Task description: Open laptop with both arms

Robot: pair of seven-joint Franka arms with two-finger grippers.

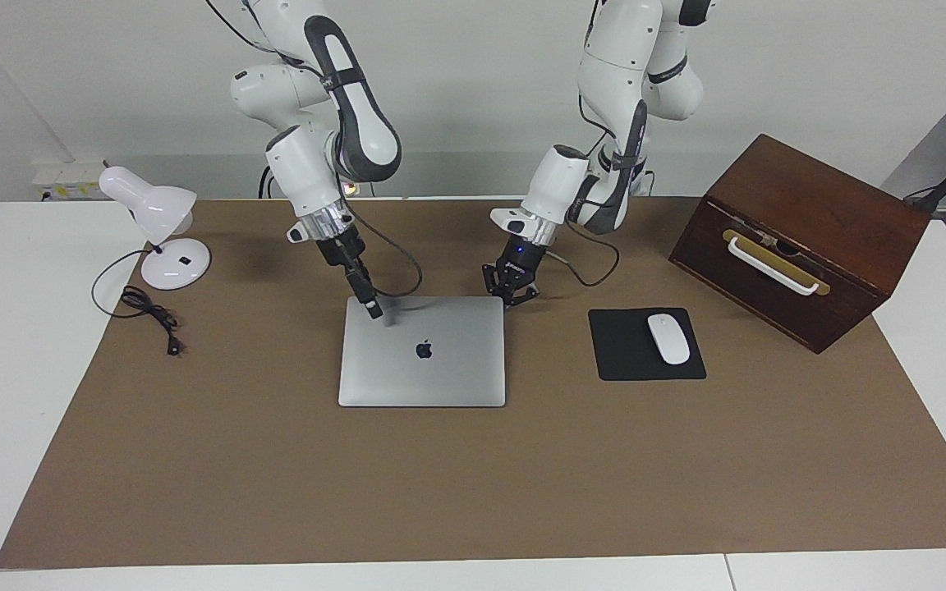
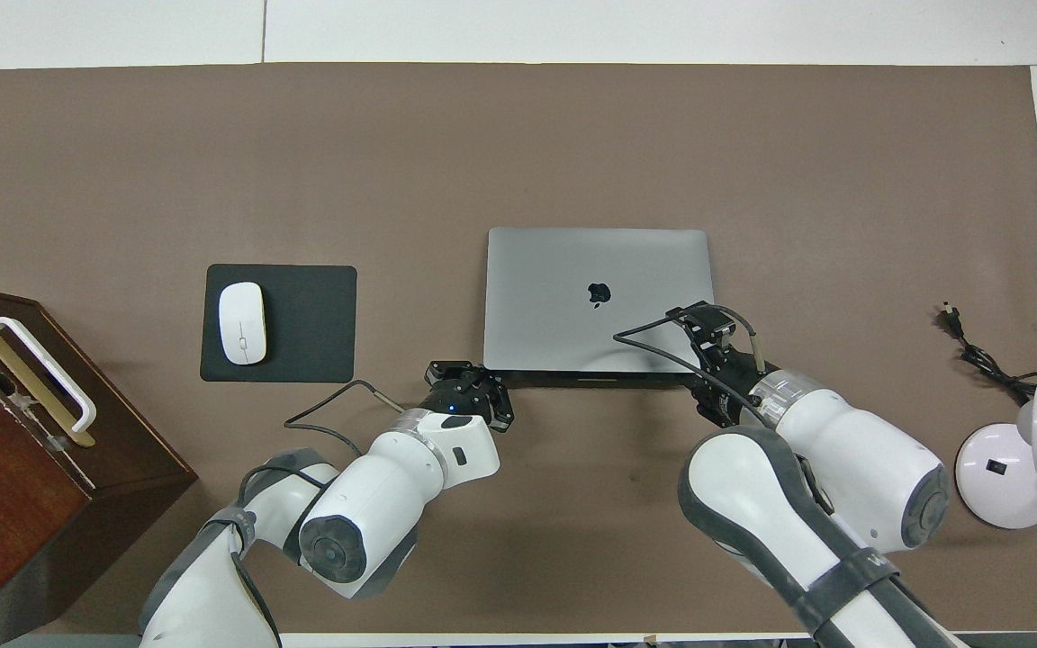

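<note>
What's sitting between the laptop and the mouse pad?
Nothing: only bare brown mat separates the laptop from the mouse pad, shown clearly in the facing view.

- Thin silver-grey rectangular laptop [image 1: 422,353] flat at mid-table, lid partly open.
- Black square mouse pad [image 1: 645,345] beside it toward left arm's end, carrying white oval mouse [image 1: 668,338].
- Dark wooden box [image 1: 801,238] beside the pad, nearer the robots.
- White desk lamp [image 1: 161,226] toward right arm's end.

One laptop [image 1: 422,351], one mouse [image 1: 668,338], one mouse pad [image 1: 621,361], one desk lamp [image 1: 157,222], one wooden box [image 1: 810,238], two arms, each carrying one end effector: left [image 1: 511,295], right [image 1: 372,309].
</note>
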